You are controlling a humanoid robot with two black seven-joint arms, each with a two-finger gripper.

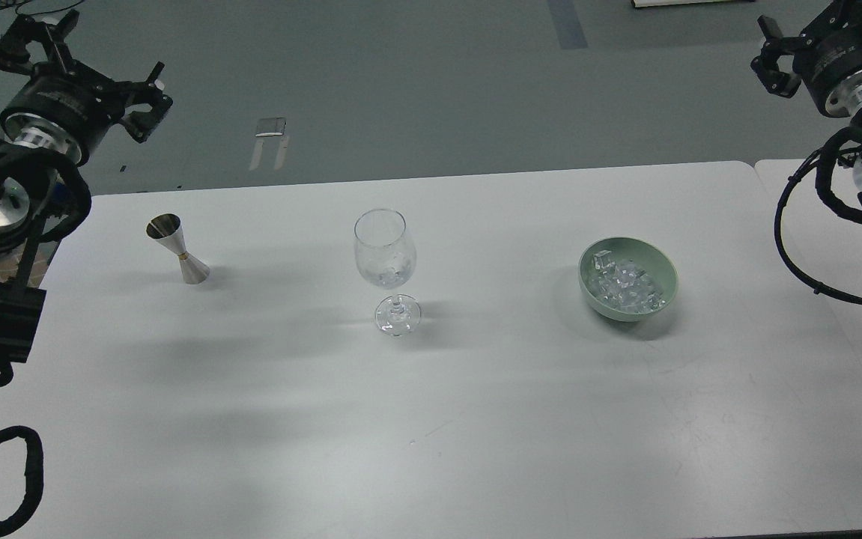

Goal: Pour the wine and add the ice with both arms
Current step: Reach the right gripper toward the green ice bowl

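A clear stemmed glass (386,258) stands upright mid-table with some glassy ice (390,271) low in its bowl; I cannot make out any wine in it. A green bowl (668,293) to the right holds several ice cubes (625,286). A steel jigger (178,249) stands upright at the left. My left gripper (79,56) is open and empty, raised beyond the table's far left corner, well above the jigger. My right gripper (805,34) is open and empty, high at the far right, partly cut off by the top edge.
The white table (431,419) carries only the jigger, the glass and the bowl. A second white table (812,232) adjoins it on the right, under my right arm. Grey floor lies beyond the far edge.
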